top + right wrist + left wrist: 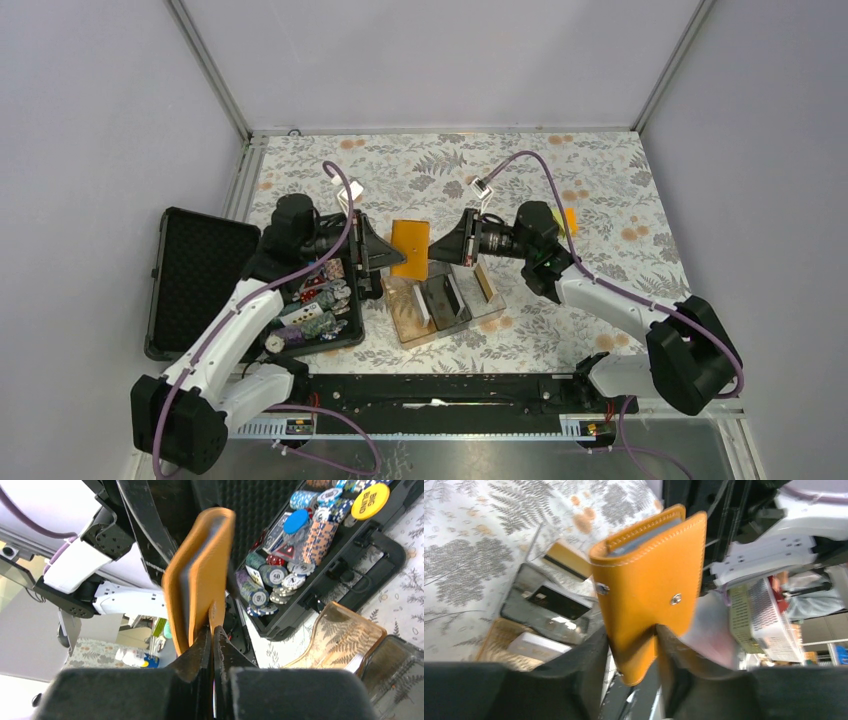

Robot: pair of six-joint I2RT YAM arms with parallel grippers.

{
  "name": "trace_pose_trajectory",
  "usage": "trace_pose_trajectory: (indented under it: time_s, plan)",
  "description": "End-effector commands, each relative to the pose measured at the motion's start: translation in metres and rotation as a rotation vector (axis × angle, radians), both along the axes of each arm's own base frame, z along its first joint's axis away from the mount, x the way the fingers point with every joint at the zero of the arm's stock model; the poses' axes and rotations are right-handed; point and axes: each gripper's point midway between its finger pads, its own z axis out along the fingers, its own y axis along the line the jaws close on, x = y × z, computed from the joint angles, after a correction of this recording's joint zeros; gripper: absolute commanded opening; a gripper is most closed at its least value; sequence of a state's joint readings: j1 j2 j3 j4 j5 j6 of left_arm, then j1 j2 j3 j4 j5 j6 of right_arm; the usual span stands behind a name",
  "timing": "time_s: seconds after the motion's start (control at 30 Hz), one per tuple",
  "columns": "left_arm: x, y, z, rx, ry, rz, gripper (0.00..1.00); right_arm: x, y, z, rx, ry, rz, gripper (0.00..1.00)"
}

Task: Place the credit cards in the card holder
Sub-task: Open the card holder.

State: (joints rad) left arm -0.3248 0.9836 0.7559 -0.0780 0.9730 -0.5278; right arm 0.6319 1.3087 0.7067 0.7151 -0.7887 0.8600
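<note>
The left end effector (631,642) fills the foot of its own wrist view, its black fingers (584,675) letting go of the lower edge of the wallet (649,590), which stands upright between them with two metal studs facing the camera. Opposite it, the right end effector (212,637) is pinched tight on one thin orange leaf of the same wallet (197,580); the other leaf bows away from its fingers, and a grey layer shows in the gap (whether lining or a card cannot be told).

From above, the left end effector (385,250) and the right end effector (440,248) face each other, with the wallet (410,247) held between them, clear of the desk (430,170). Just below and nearer the arm bases sits a clear tray (400,322) holding the cards (487,282): a tan one under the right end effector, a dark one and a white one toward the left. The left wrist view shows the cards (568,561) lying in the tray (494,635), beneath its fingers. Beyond the left end effector, on its outer side, an open black case (200,280) holds poker chips (315,300).
</note>
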Motion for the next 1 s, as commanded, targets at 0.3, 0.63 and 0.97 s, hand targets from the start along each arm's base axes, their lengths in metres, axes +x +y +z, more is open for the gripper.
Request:
trace_pose_trajectory:
  time_s: [0.3, 0.63, 0.97]
  plan:
    - [0.030, 0.017, -0.007, 0.133, -0.065, 0.222, 0.99, 0.043, -0.004, 0.017, -0.058, -0.065, -0.264, 0.00]
    - [0.023, 0.006, 0.005, 0.049, -0.078, 0.154, 0.99, 0.031, 0.004, 0.015, -0.042, -0.093, -0.162, 0.00]
    - [0.028, 0.001, 0.000, 0.041, -0.038, 0.148, 0.99, 0.013, 0.010, 0.018, -0.037, -0.152, -0.048, 0.00]
